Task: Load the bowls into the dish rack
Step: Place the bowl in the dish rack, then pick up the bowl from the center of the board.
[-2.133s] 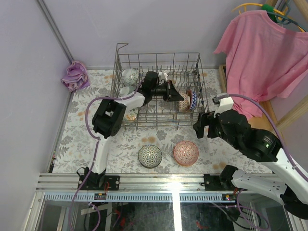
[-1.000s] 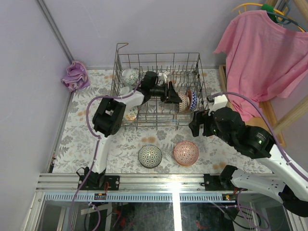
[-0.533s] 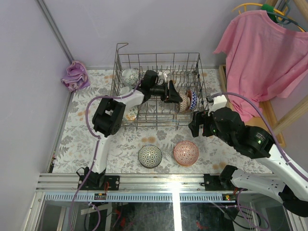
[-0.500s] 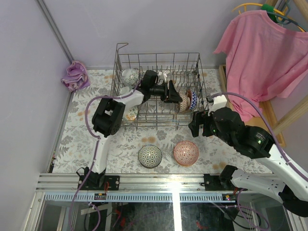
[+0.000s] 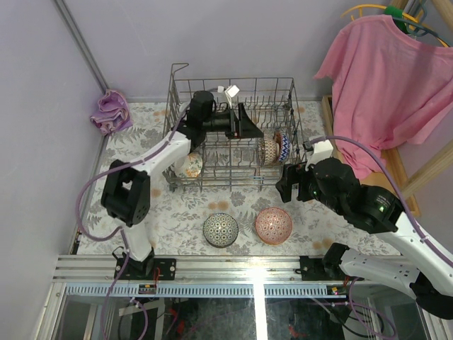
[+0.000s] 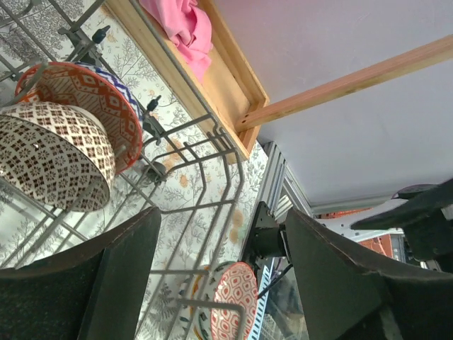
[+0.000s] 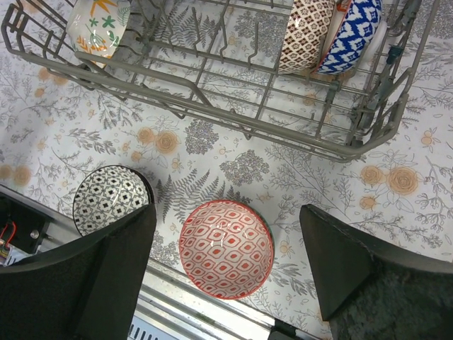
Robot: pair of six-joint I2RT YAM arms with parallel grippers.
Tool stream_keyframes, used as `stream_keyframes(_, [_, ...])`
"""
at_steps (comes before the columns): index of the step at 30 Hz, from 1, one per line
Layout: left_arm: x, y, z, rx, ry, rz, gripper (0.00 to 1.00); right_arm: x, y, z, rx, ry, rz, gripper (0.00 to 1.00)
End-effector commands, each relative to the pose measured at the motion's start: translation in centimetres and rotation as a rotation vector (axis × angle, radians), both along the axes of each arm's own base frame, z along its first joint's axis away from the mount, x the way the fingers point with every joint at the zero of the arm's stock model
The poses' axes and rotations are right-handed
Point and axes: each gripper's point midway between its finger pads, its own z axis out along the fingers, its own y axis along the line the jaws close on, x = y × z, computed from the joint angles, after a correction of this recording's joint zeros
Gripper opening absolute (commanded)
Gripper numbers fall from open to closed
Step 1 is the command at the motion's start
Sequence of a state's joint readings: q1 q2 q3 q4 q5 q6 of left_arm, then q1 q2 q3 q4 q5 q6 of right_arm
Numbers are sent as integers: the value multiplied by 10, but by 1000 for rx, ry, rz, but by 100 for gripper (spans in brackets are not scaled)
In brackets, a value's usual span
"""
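The grey wire dish rack [image 5: 233,80] stands at the back of the table. Inside it, a brown-and-white patterned bowl [image 6: 53,166] leans against a red-orange bowl [image 6: 88,103] and a blue-and-white bowl [image 7: 350,32]. A floral bowl [image 5: 190,166] sits in its near left corner. My left gripper [image 5: 255,133] hangs open above the rack, just left of the standing bowls, holding nothing. On the table in front lie a red-and-white bowl [image 7: 225,248] and a black-and-white bowl [image 7: 112,200]. My right gripper [image 7: 225,273] hovers open behind the red-and-white bowl.
A purple cloth [image 5: 110,111] lies at the table's far left. A pink shirt [image 5: 386,78] hangs on a wooden frame at the right. The aluminium rail [image 5: 233,268] runs along the near edge, close in front of the two loose bowls.
My left gripper has opened wider and drawn back up and left from the standing bowls, its elbow swinging left. The right arm has barely moved.
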State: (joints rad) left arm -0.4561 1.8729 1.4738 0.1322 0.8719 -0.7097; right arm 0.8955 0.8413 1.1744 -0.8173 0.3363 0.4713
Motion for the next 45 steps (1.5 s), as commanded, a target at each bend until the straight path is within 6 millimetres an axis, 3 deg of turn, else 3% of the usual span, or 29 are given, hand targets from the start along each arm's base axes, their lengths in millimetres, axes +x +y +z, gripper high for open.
stream_keyframes(1, [-13, 19, 7, 59, -12, 64, 74, 1, 7, 17, 61, -32, 21, 92])
stream_keyframes(5, [-35, 32, 19, 84, -34, 96, 98, -2, 8, 18, 78, -26, 27, 99])
stream_keyframes(6, [-41, 36, 21, 94, -40, 107, 100, -2, 9, 19, 82, -23, 29, 99])
stream_keyframes(13, [-90, 50, 25, 192, -60, 149, 100, -7, 8, 25, 101, -19, 38, 99])
stream_keyframes(23, [-165, 47, -3, 445, -46, 186, 100, -13, -2, 27, 105, -20, 24, 99])
stream_keyframes(30, [-212, 22, -34, 592, -57, 160, 100, -17, -13, 36, 112, -42, 7, 99])
stream_keyframes(37, [-248, -20, -62, 692, -98, 58, 100, -19, -22, 44, 113, -66, -3, 99])
stream_keyframes(45, [-267, -73, -89, 786, -102, 30, 99, -26, -44, 58, 149, -117, -52, 96])
